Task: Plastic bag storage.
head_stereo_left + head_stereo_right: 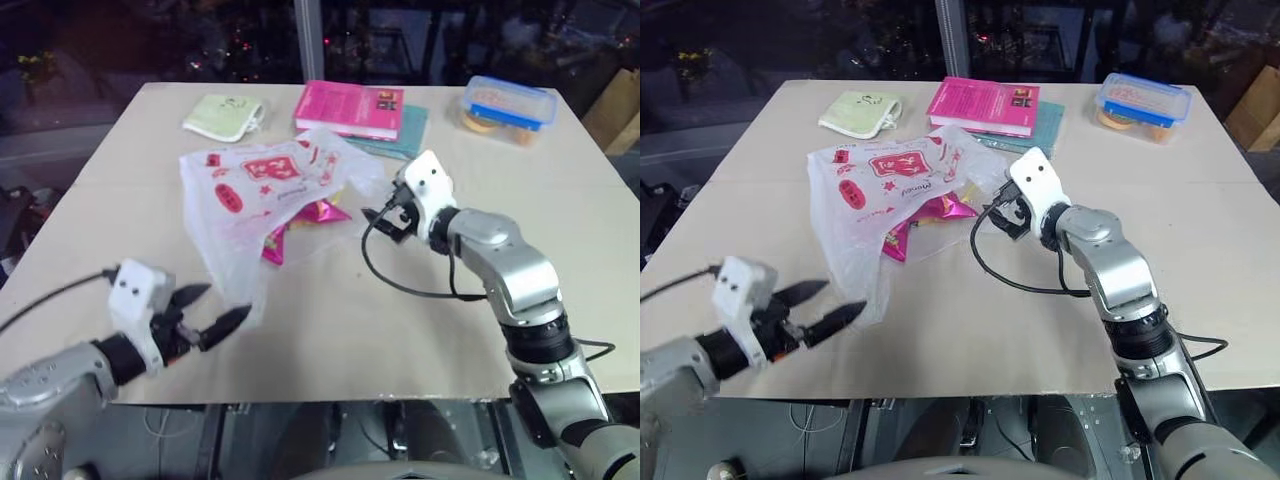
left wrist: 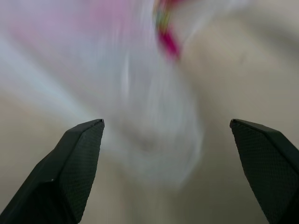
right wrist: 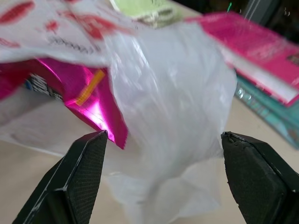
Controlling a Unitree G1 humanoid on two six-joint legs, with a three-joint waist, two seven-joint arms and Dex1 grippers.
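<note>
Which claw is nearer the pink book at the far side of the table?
Right. The right claw is open at the plastic bag's far corner, just short of the pink book. The left claw is open at the bag's near end, by the table's near edge.

left hand (image 1: pixel 215 308): fingers spread, empty | right hand (image 3: pixel 161 140): fingers apart, arm extended forward

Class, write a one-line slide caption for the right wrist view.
Open right gripper faces a bulging fold of the plastic bag, with a magenta snack packet inside and a pink book behind.
</note>
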